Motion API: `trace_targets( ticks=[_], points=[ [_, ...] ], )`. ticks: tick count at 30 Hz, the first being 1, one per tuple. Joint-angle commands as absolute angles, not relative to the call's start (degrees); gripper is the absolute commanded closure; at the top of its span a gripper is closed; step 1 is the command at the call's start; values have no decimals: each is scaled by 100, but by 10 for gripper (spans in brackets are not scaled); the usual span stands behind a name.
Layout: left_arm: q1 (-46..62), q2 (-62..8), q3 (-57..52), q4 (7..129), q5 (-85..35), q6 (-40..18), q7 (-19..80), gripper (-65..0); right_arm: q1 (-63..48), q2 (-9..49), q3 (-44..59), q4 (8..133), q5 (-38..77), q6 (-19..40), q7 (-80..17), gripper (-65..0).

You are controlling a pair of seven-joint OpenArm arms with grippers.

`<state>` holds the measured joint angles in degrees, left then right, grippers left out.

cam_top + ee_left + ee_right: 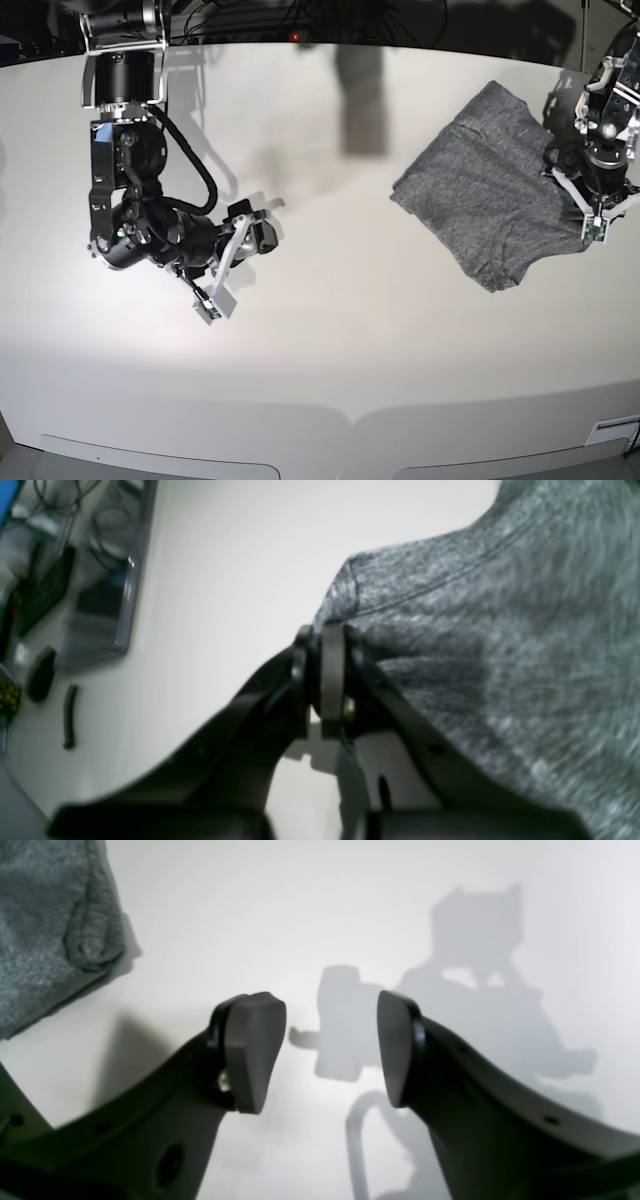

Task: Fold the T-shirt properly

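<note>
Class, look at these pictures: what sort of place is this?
Probably a robotics lab: two robot arms, left and right, work over a plain white table, with cables behind it.

This is looking like a robotics lab: two black robot arms (130,180) are working over a bare white desk (330,330). Cables (250,15) are trailing along its far edge, and a keyboard (42,592) is sitting nearby.
</note>
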<state>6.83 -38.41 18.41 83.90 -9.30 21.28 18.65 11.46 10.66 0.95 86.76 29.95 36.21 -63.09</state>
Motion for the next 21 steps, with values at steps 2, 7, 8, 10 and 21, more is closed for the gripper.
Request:
trace_targets(
  ticks=[2,7,8,10,21],
  points=[
    [504,-3839,1802,8298,-974,2204,1938,-22,1280,1094,110,8772,3070,3627,-6219,-340],
    [443,-3721,1802,8250,-945,2204,1977,-22,1280,1096,110,8772,3068,3625,-6219,-340],
    [440,-3719,1802,8250,-943,2206,1951,-22,1280,1094,110,8772,3070,3627,-6219,-340],
    [440,-3719,1802,8250,-947,2209,1874,-22,1280,1094,110,8772,3072,3627,-6219,-340],
    [366,-3734,1793,8779,-913,2700,1747,-22,1280,1092,110,8772,3070,3625,-6219,-340]
  ],
)
